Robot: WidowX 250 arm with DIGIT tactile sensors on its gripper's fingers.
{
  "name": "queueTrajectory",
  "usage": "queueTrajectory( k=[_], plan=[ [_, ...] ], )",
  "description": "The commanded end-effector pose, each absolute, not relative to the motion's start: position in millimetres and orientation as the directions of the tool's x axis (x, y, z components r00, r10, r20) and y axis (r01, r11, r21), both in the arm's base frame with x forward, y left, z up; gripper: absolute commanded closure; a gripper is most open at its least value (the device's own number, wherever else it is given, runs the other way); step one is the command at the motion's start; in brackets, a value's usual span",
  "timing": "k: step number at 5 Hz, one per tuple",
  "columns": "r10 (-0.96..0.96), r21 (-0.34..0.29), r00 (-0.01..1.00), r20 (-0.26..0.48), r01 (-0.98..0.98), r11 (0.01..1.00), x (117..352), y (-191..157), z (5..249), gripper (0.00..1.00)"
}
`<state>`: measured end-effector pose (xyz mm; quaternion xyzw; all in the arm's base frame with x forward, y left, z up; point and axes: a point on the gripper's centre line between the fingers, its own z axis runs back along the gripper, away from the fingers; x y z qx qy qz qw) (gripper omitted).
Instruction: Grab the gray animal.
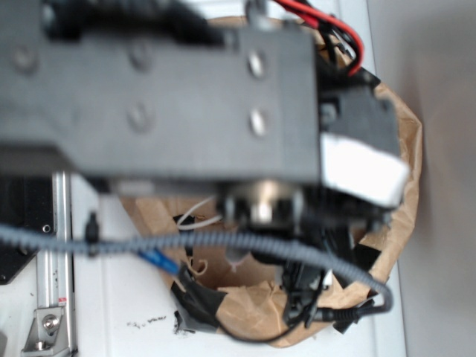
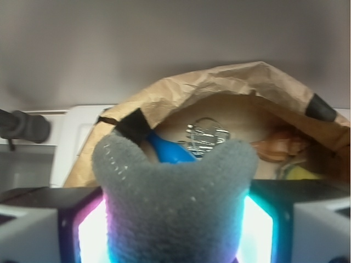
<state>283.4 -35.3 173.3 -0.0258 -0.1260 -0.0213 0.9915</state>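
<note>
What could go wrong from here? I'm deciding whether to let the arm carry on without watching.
The gray animal fills the space between the jaws in the wrist view, but it is soft plush, so it might slip or sag out on a fast move. The paper bag rim sits close behind and its wall looks flimsy, so the arm could snag it. In the exterior view, the coiled cable crosses the bag opening and could catch.

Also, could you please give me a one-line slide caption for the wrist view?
Gray plush animal clamped between the lit gripper pads, above a brown paper bag holding a blue bottle.
</note>
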Motion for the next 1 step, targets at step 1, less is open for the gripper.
queueTrajectory(
  k=[1],
  plan=[
    [-0.061,0.02,0.955,0.289,0.057,0.998,279.9,-22.5,179.6,1.0]
  ],
)
